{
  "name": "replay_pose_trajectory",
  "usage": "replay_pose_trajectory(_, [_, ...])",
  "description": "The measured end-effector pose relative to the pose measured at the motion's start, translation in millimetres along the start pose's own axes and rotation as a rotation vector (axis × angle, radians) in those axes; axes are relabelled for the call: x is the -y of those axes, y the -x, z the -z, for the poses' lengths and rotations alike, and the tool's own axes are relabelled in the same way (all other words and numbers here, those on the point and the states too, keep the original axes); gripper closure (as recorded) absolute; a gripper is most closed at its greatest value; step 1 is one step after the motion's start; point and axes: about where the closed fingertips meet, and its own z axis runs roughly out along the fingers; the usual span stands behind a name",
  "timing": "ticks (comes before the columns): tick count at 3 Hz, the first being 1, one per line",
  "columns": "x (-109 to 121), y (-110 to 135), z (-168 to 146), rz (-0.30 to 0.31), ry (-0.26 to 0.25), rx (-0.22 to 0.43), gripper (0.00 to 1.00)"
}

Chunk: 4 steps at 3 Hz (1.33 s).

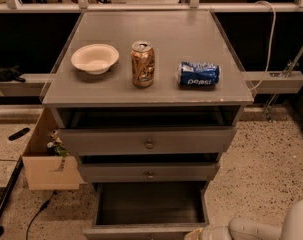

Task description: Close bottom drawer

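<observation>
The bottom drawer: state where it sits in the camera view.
At the bottom centre of the camera view, the bottom drawer stands pulled open directly under the middle drawer, with the gripper by its front right corner.

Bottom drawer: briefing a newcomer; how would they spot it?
Find the grey cabinet topped by a bowl and Pepsi can. Its bottom drawer, of three, is pulled out farthest, dark interior showing; the gripper is by its front right corner.

Gripper (196, 233) at bottom drawer's (148, 204) front right corner; beyond it, on the surface (156, 29), bowl (94, 58), can (142, 64), Pepsi (198, 74).
</observation>
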Motion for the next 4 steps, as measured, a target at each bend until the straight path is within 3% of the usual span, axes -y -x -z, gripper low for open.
replay_pose_trajectory(1, [2.1, 0.7, 0.1, 0.001, -0.003, 0.001, 0.81])
replay_pose_trajectory(4, [11.9, 9.1, -2.4, 0.011, -0.007, -0.007, 0.11])
